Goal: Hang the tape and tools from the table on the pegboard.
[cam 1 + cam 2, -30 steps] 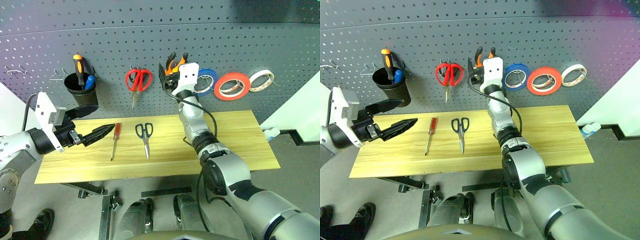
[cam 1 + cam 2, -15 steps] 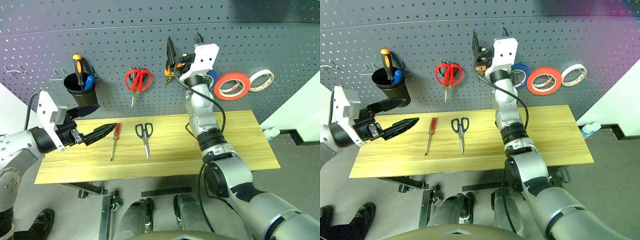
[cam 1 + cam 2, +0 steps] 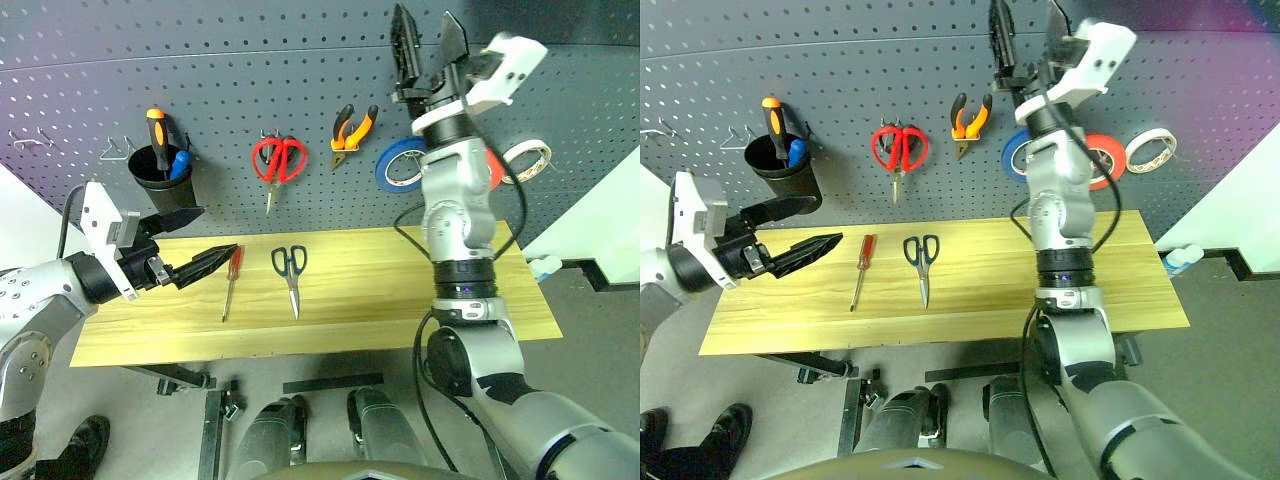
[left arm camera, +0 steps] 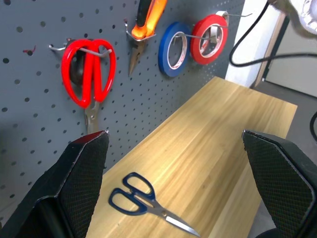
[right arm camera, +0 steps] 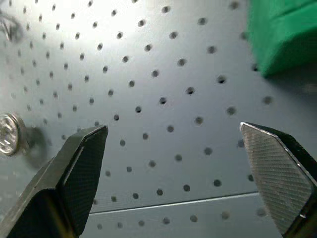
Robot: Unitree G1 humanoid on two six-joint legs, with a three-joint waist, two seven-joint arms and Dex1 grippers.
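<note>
On the pegboard [image 3: 220, 90], the pliers [image 3: 351, 127] hang below and left of the right gripper [image 3: 425, 45], its jaws spread and empty. The left gripper [image 3: 195, 240], jaws spread, hovers beside the screwdriver [image 3: 230, 280] on the bench [image 3: 400, 290].

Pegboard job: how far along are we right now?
Done: the red tape and the pliers hang on the pegboard. In hand: nothing; the right gripper is open and empty high at the board, the left gripper open above the table. Left: the blue-handled scissors and the red-handled screwdriver lie on the table.
</note>
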